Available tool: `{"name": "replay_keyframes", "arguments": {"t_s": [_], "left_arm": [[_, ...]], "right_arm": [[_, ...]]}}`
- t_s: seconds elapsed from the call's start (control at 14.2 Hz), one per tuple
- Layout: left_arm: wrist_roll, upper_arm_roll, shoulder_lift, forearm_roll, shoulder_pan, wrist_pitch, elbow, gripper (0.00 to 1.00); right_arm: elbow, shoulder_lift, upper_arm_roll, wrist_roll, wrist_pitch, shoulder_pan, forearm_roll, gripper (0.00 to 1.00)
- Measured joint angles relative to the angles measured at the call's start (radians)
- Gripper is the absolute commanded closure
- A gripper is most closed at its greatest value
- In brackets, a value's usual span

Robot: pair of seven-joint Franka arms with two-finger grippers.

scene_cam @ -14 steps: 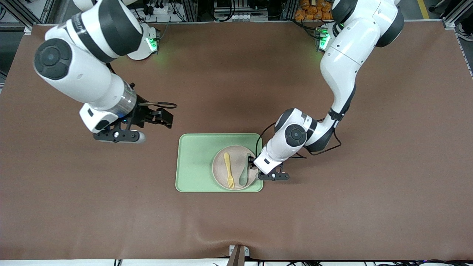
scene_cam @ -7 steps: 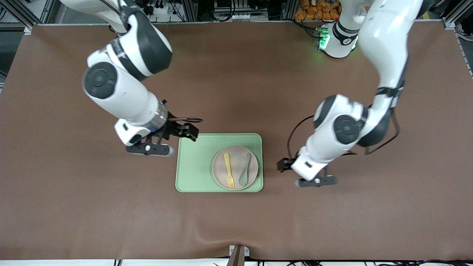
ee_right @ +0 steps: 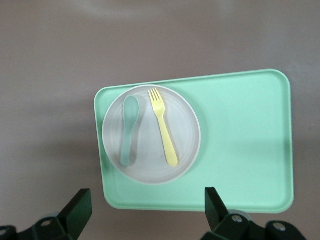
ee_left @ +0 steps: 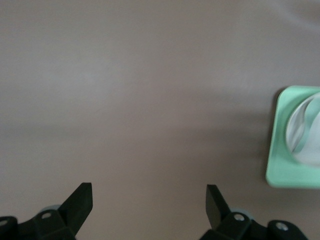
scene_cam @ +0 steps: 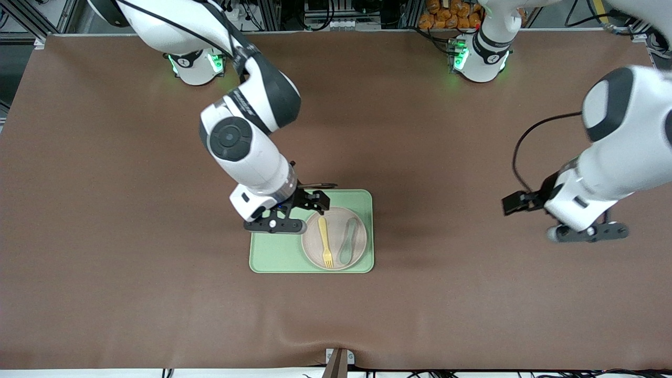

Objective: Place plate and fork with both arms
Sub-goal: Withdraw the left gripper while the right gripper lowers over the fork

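Observation:
The round beige plate (scene_cam: 314,247) (ee_right: 148,150) lies on a light-green tray (scene_cam: 273,247) (ee_right: 240,140), at the end toward the left arm. On the plate the pale-yellow fork (scene_cam: 325,242) (ee_right: 164,129) rests beside a grey-green spoon (scene_cam: 347,241) (ee_right: 129,130). My right gripper (scene_cam: 314,203) (ee_right: 146,200) hangs open and empty over the tray's rim, beside the plate. My left gripper (scene_cam: 517,202) (ee_left: 148,192) is open over bare table toward the left arm's end. In its view only a corner of the tray (ee_left: 280,160) and a sliver of the plate (ee_left: 306,135) show.
A brown mat (scene_cam: 157,294) covers the whole table. The half of the tray toward the right arm's end is bare. Both arm bases (scene_cam: 195,65) stand along the table's edge farthest from the front camera.
The left gripper has opened and swung away from the plate's edge by the spoon, out over bare table at its own end. The right gripper has moved over the tray's rim.

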Motion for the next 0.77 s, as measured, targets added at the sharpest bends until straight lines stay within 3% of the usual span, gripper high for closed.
{"name": "replay_keyframes", "arguments": {"t_s": [0.21,0.35,0.7,0.77], "left_arm": [[0.068,-0.001,-0.085,0.0,0.059,-0.043,-0.035,0.0],[0.076,-0.001,-0.147,0.0,0.086,-0.046,-0.096,0.0],[0.076,-0.001,-0.219,0.0,0.105,-0.045,-0.156,0.0],[0.076,0.0,-0.225,0.0,0.11,-0.045,-0.156,0.0]], "right_arm": [[0.074,0.116,-0.011,0.003,0.015,0.047,-0.031,0.0],[0.114,0.18,-0.03,0.003,0.038,0.069,-0.037,0.06],[0.137,0.25,-0.058,-0.007,0.052,0.082,-0.113,0.1],[0.137,0.264,-0.058,-0.009,0.064,0.083,-0.115,0.16]]}}
